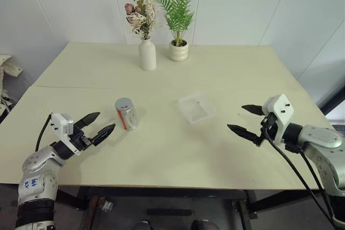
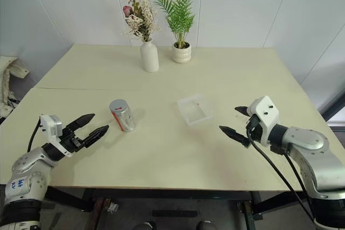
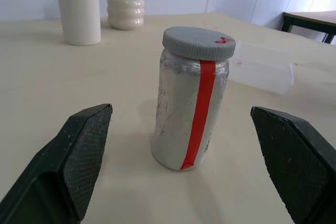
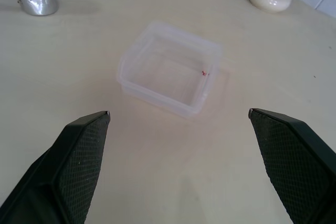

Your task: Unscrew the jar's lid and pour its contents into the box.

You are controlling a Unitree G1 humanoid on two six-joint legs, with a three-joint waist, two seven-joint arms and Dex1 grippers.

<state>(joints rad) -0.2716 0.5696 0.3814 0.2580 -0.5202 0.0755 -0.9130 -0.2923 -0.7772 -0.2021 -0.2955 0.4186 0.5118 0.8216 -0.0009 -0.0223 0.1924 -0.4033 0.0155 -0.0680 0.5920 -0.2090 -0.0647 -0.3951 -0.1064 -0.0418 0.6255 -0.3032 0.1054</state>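
**Nothing started: jar capped, box empty**

White walls back a pale worktop (image 1: 161, 149). On it the jar (image 1: 126, 114) stands upright with its lid (image 3: 199, 42) on; the box (image 1: 196, 107), near it, looks empty. Left gripper (image 1: 97, 126) points at the jar, right gripper (image 1: 247, 120) at the box, both sets of fingers wide apart, holding nothing. Gripping, unscrewing and pouring all remain.

The worktop (image 1: 161, 149) looked matt and smooth; the jar (image 3: 186, 119) silver with a matt grey lid (image 3: 198, 42); the box (image 4: 170, 74) translucent plastic; the fingers' pads (image 3: 86, 153) cross-hatched.
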